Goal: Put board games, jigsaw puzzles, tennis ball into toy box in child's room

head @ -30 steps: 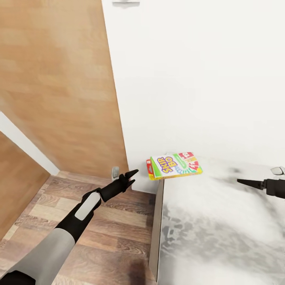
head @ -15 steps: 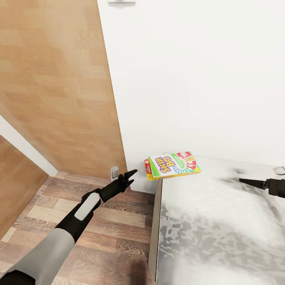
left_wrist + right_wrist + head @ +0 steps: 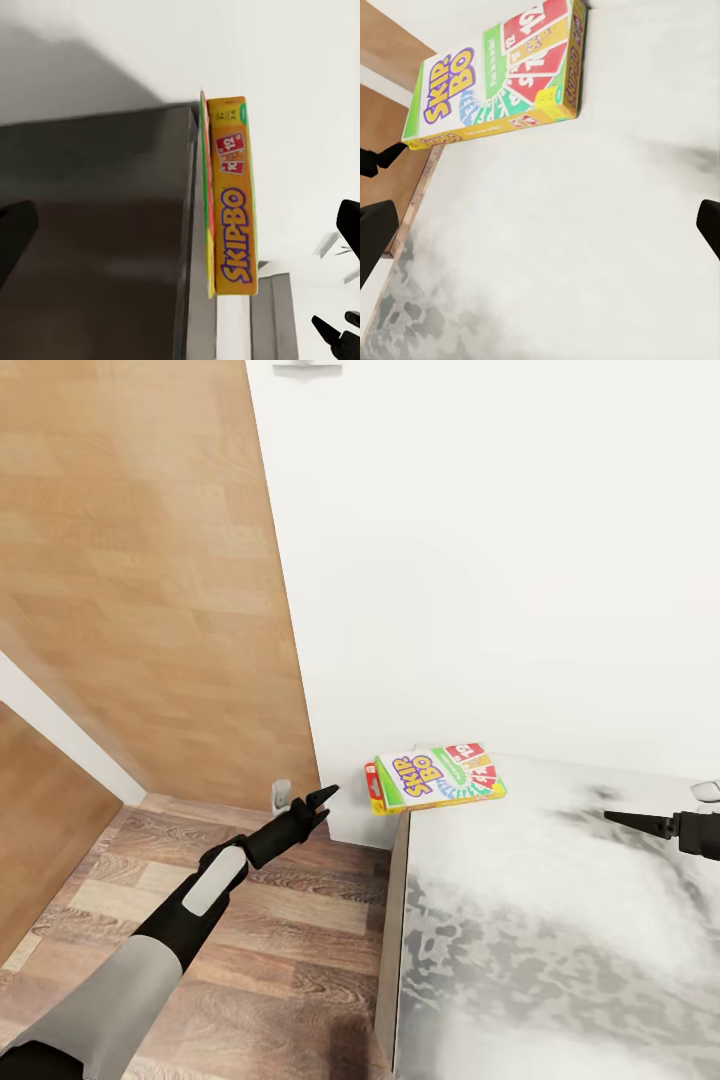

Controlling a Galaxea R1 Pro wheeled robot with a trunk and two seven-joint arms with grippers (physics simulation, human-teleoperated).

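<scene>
A Skip-Bo board game box lies flat on the far-left corner of the white bed, and its end overhangs the bed's edge. Over the floor just left of that corner, my left gripper points at the box and stands open, a short way from it. The left wrist view faces the box's orange side head on. My right gripper hovers open above the bed, to the right of the box. The box's colourful lid lies ahead in the right wrist view. Both grippers are empty.
A white wall stands right behind the bed. A wooden panel runs along the left, with wood flooring below it. A small grey part of my arm sits near my left gripper. The bed's grey side borders the floor.
The head camera shifted slightly a second ago, then held still. My left gripper has drawn back a little to the left, away from the box. The box and right gripper have stayed put.
</scene>
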